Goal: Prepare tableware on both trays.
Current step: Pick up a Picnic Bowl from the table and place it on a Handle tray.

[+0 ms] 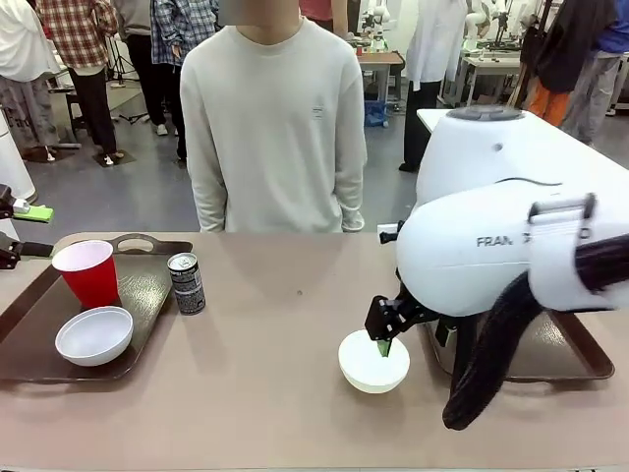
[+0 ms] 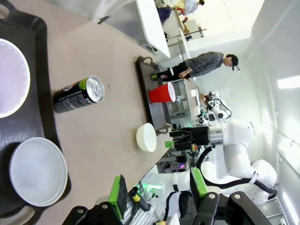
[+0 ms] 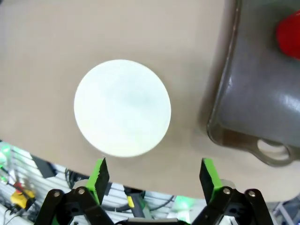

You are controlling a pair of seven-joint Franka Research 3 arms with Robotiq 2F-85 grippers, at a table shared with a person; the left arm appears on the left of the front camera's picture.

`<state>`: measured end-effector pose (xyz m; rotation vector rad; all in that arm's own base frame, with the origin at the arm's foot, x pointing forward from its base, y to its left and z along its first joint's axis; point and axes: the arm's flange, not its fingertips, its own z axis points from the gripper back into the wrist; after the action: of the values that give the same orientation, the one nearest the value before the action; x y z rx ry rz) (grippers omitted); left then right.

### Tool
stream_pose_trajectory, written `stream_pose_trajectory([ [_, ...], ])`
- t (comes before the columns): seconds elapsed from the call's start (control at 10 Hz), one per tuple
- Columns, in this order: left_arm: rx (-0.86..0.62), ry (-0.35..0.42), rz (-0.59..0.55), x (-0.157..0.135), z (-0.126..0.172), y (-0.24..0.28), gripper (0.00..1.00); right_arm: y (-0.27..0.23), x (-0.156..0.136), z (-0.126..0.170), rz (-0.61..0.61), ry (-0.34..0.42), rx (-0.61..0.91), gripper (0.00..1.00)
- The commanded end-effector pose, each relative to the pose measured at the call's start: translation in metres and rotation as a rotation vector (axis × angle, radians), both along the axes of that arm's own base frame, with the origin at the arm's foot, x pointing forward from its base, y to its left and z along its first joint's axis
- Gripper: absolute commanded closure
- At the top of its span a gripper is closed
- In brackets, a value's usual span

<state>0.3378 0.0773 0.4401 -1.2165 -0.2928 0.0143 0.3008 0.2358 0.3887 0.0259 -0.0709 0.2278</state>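
The beige-topped table (image 1: 265, 403) is carrying all the items, with one person (image 1: 275, 128) standing at its far edge. The right arm (image 1: 491, 246) is reaching in low over the right half and hiding most of what lies there. Two dark trays are counted. The left tray (image 1: 142, 295) is lying at the robot's left and the right tray (image 1: 578, 360) is lying largely behind the arm. Two grippers are counted. The right gripper (image 3: 153, 161) is hovering above a bowl with its jaws spread wide and clear of it, holding nothing. The left gripper (image 2: 157, 185) is hanging with its jaws likewise apart and empty. Two white bowls are counted. One bowl (image 1: 94, 334) is sitting on the left tray, and the other bowl (image 1: 373, 362) is sitting on the bare table just beside the right tray. Two red cups are counted. One cup (image 1: 86, 272) is standing upright on the left tray behind the bowl, and the second cup (image 2: 161, 93) is standing on the right tray. One can (image 1: 186, 283) is standing upright on the table, just beside the left tray's right rim. A small dark object (image 2: 160, 75) beside the second cup is possibly a second can, though it is too small to confirm.
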Motion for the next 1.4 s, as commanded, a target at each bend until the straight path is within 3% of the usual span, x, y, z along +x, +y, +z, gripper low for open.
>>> stream_pose_trajectory([
  [0.0,-0.018,-0.015,0.004,0.001,0.001,0.0,0.28,-0.002,0.016,-0.022,-0.007,-0.034,0.0,0.0],
  [0.3,-0.018,-0.015,0.004,0.001,0.001,0.0,0.28,-0.002,0.029,-0.041,0.026,-0.044,0.022,0.0],
  [0.4,-0.018,-0.015,0.004,0.001,0.001,0.0,0.28,-0.005,0.033,-0.046,0.027,-0.038,0.02,0.58],
  [0.5,-0.018,-0.015,0.004,0.001,0.001,0.0,0.28,-0.007,0.035,-0.049,0.03,-0.035,0.02,0.58],
  [0.6,-0.018,-0.015,0.004,0.001,0.001,0.0,0.28,-0.01,0.035,-0.052,0.023,-0.034,0.026,1.0],
  [0.7,-0.018,-0.015,0.004,0.001,0.001,0.0,0.28,-0.011,0.038,-0.054,0.02,-0.034,0.031,0.64],
  [0.8,-0.018,-0.015,0.004,0.001,0.001,0.0,0.28,-0.012,0.036,-0.055,0.021,-0.03,0.038,1.0],
  [1.3,-0.018,-0.015,0.004,0.001,0.001,0.0,0.28,-0.014,0.032,-0.06,0.024,-0.03,0.049,1.0],
])
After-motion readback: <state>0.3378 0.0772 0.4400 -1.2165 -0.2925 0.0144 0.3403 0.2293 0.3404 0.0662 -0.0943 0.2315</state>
